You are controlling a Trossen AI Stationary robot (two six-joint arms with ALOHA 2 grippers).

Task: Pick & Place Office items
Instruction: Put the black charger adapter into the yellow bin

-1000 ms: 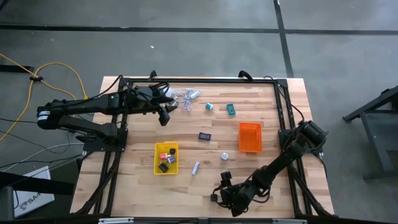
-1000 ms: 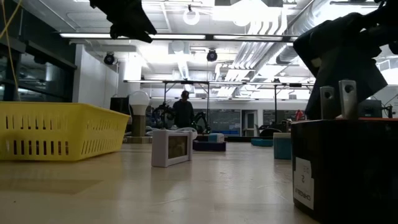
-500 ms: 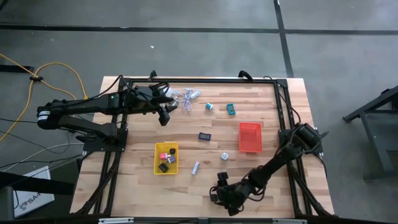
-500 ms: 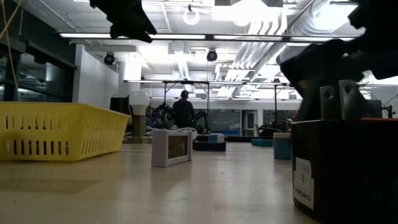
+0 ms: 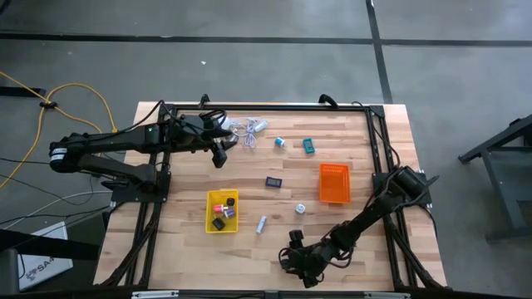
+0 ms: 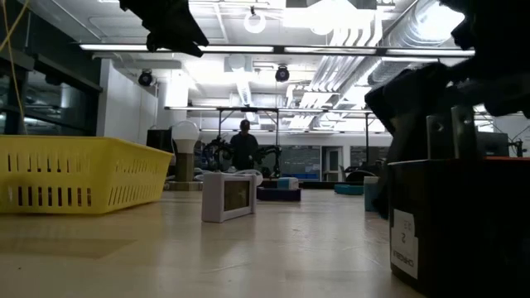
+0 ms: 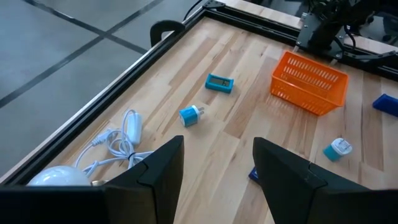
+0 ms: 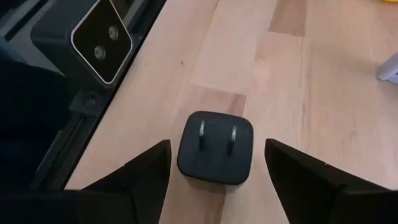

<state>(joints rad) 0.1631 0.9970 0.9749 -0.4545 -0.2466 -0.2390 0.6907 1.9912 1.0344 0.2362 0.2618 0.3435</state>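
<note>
Right gripper (image 8: 214, 163) low at table's (image 5: 366, 158) near edge, fingers spread wide w/ black plug block (image 8: 216, 147) lying between them, prongs up, untouched. Left gripper (image 7: 214, 163) open too, hovering at far-left side nr white dome w/ cord (image 7: 109, 148). Other small items scattered mid-table btwn yellow tray (image 5: 209, 199) & orange tray (image 5: 333, 183); a few inside the yellow one.

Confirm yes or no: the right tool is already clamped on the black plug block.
No: the right tool stands open, fingers apart on either side of the black plug block.
</note>
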